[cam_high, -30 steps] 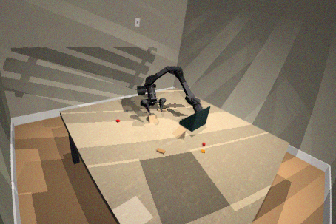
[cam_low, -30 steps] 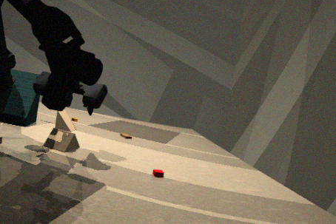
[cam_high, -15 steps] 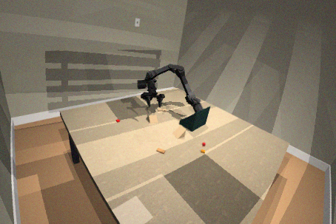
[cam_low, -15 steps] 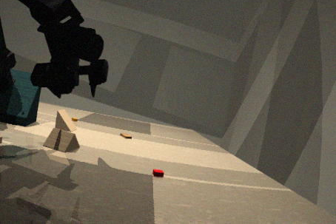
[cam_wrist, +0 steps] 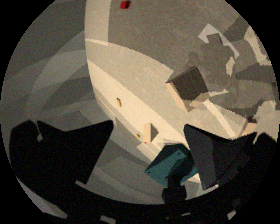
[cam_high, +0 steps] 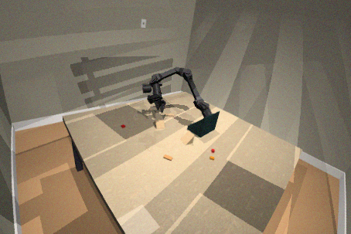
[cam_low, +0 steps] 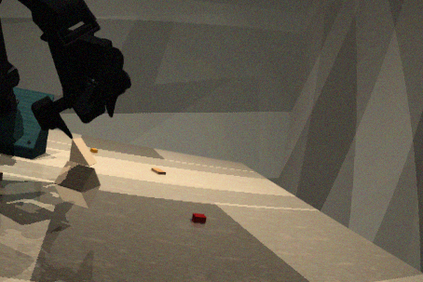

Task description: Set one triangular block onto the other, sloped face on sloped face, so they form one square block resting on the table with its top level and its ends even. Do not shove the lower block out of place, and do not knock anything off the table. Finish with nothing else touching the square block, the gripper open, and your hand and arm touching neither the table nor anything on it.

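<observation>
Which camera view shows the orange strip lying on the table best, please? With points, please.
The top view: the orange strip (cam_high: 168, 157) (cam_low: 158, 170) (cam_wrist: 119, 102) appears unobstructed from above. Exterior shows it foreshortened; wrist shows it tiny.

Small red block (cam_high: 123, 126) (cam_low: 198, 218) (cam_wrist: 124, 4) alone on the table, well apart from the others. Flat orange piece (cam_high: 168, 157) (cam_low: 158, 170) (cam_wrist: 118, 102) lies separately. Second red piece (cam_high: 212, 150) (cam_wrist: 145, 142) sits near a small orange block (cam_high: 212, 157) (cam_low: 93, 150) (cam_wrist: 138, 135). White plate (cam_high: 143, 23) on the wall.
</observation>
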`<state>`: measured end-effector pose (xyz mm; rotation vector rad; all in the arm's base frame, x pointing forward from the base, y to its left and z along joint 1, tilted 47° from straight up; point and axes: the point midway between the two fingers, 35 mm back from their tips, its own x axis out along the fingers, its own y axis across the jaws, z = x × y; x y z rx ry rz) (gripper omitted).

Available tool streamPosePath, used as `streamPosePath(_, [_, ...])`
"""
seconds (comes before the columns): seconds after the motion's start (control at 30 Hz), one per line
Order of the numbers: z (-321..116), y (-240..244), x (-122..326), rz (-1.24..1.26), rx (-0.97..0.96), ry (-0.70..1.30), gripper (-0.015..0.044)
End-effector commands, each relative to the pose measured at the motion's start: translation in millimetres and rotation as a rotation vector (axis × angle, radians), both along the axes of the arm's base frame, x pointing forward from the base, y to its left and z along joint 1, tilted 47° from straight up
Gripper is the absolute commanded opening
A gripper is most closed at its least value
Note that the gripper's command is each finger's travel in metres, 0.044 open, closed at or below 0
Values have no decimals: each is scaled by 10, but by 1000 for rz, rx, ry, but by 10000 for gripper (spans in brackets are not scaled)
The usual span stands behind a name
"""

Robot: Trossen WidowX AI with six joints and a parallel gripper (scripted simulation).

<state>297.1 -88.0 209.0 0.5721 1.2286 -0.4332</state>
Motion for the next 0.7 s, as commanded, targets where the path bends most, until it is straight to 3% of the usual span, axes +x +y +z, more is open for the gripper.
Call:
streamPosePath(0.0, [103, -294, -31, 714, -213, 10, 440])
streamPosePath(0.67, [213, -609, -115, 1534, -461, 30, 440])
